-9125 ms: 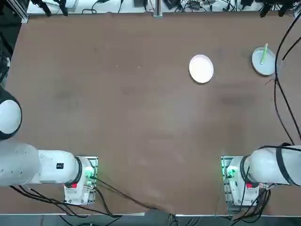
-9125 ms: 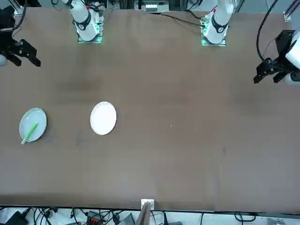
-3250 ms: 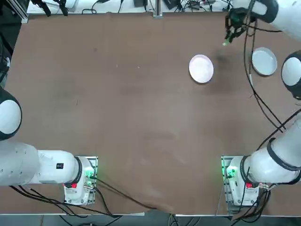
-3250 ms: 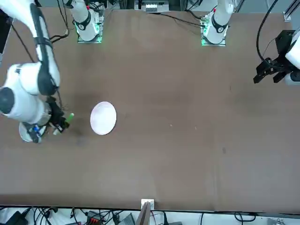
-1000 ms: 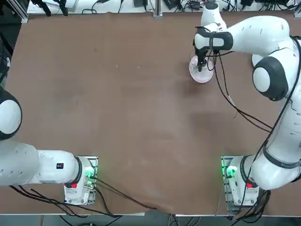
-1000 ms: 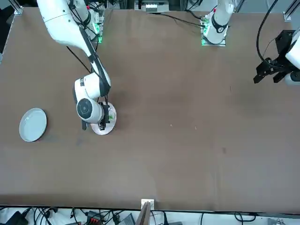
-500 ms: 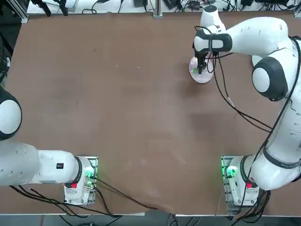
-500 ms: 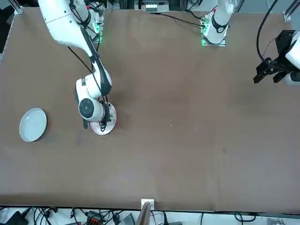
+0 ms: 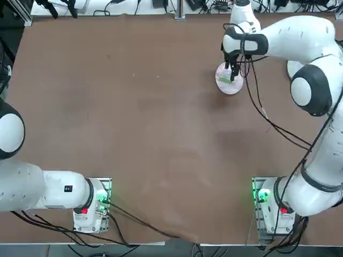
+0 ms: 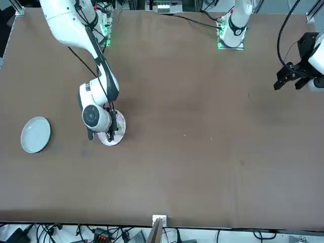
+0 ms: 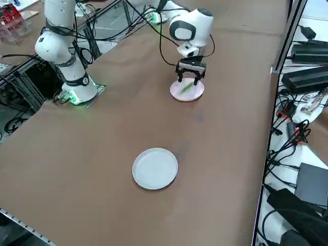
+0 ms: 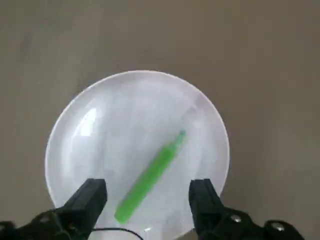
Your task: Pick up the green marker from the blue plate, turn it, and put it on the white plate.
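Wrist view: the green marker (image 12: 150, 178) lay on the white plate (image 12: 137, 135), between the right end effector's (image 12: 147, 197) wide-open fingers, untouched!

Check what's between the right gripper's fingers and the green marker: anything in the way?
Nothing visible: in the right wrist view, only bare white plate shows between the green marker and each open finger of the right gripper.

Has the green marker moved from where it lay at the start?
Yes: in the top view, the green marker has gone left, from the blue plate to the white plate.
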